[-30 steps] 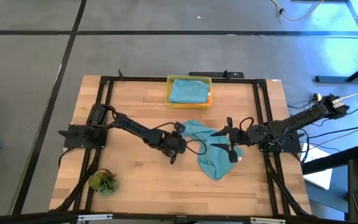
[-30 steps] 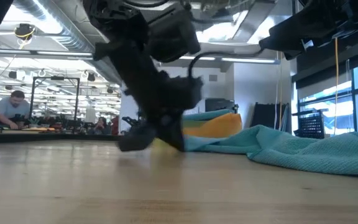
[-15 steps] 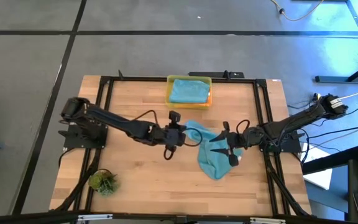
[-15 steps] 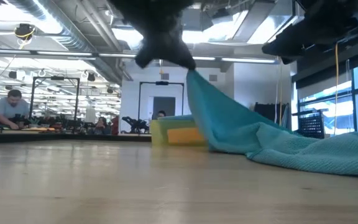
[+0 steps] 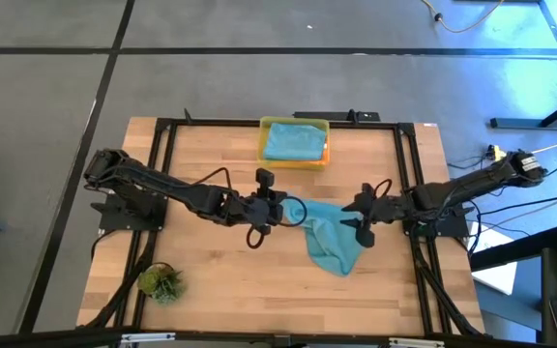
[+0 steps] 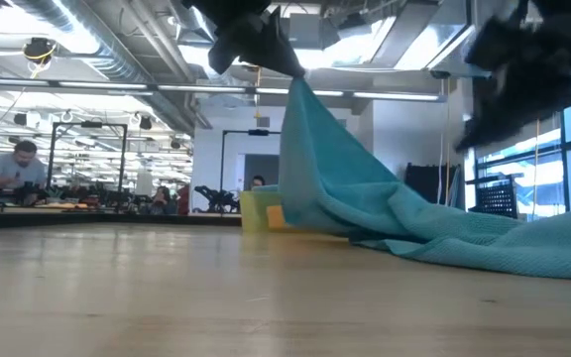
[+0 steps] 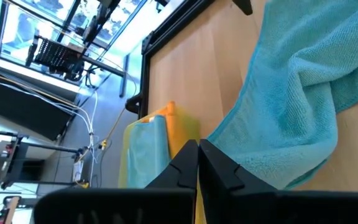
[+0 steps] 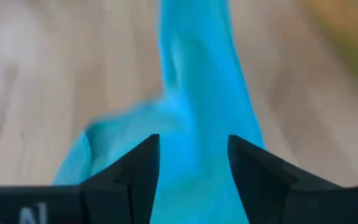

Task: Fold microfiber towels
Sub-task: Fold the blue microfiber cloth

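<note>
At desk centre, slightly toward the right arm's side: one teal-blue microfiber towel (image 5: 332,237), loose and crumpled, most of it lying on the wooden desk (image 5: 201,280), one corner lifted clear of the surface. In the low view that corner rises to a peak with the cloth (image 6: 365,203) draping down from it to the boards.

Left end effector (image 5: 280,209): fingers pressed together, pinching the raised corner of the teal-blue towel; arm stretched from the left side to the desk's middle. Its wrist view shows the closed fingertips (image 7: 197,163) meeting at the towel's edge (image 7: 291,106).

Right end effector (image 5: 363,218): fingers spread, holding nothing, poised over the towel's right-hand edge. Its wrist view shows both fingers (image 8: 135,168) apart with the teal cloth (image 8: 194,93) visible between them.

Yellow bin (image 5: 294,142): at the far edge of the desk, centre, well apart from the loose towel. Contents: a folded teal-blue towel (image 5: 293,141) on top, with an orange layer (image 7: 180,134) showing beside it in the left wrist view.

Small green plant tuft (image 5: 160,282): near left corner of the desk, well apart from both arms.
</note>
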`<action>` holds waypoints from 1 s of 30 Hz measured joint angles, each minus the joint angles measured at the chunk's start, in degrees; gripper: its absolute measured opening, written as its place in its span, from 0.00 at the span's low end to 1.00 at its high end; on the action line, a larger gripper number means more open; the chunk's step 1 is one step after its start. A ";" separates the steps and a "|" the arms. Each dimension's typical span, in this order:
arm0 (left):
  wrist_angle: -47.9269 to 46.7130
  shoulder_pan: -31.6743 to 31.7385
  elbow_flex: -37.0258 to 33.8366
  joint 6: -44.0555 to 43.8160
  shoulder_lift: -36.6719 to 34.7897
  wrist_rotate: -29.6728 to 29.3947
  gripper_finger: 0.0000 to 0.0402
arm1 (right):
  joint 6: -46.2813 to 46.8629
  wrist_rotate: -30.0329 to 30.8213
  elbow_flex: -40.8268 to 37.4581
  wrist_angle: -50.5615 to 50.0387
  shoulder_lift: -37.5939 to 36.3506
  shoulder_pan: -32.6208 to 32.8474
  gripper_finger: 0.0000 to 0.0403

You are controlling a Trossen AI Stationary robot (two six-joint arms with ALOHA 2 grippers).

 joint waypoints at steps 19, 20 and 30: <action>-1.63 -0.81 0.00 -0.45 -0.03 -0.39 0.00 | 18.84 -23.55 -2.06 -25.19 0.17 -18.45 0.47; -1.85 -0.82 0.00 -0.47 -0.04 -0.36 0.00 | 18.40 -24.08 -2.26 -25.19 0.17 -18.86 0.47; -3.16 -1.14 0.07 -1.75 -0.04 -0.37 0.00 | 14.95 -30.39 -8.10 -19.25 0.17 -21.81 0.47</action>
